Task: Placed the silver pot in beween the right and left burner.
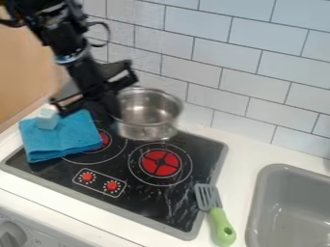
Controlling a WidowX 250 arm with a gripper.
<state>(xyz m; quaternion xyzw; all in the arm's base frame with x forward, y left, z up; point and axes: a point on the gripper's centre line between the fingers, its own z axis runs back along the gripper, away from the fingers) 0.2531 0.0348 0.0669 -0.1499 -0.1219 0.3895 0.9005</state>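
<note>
The black gripper [108, 107] hangs at the upper left, against the left side of the silver pot [149, 131]. It holds the pot by its rim. The pot is upright and empty inside, at the back of the black stovetop [145, 202]. In front of the pot and to its right lies the right burner [159, 162], uncovered. The left burner [103, 141] is to the pot's front left, partly under a folded blue cloth.
The blue cloth [64, 140] covers the stove's left side, with a small white block [47, 117] on it. A green-handled spatula [221, 224] crosses the stove's right front edge. The grey sink [293, 202] is at the right, and a tiled wall [258, 58] rises behind.
</note>
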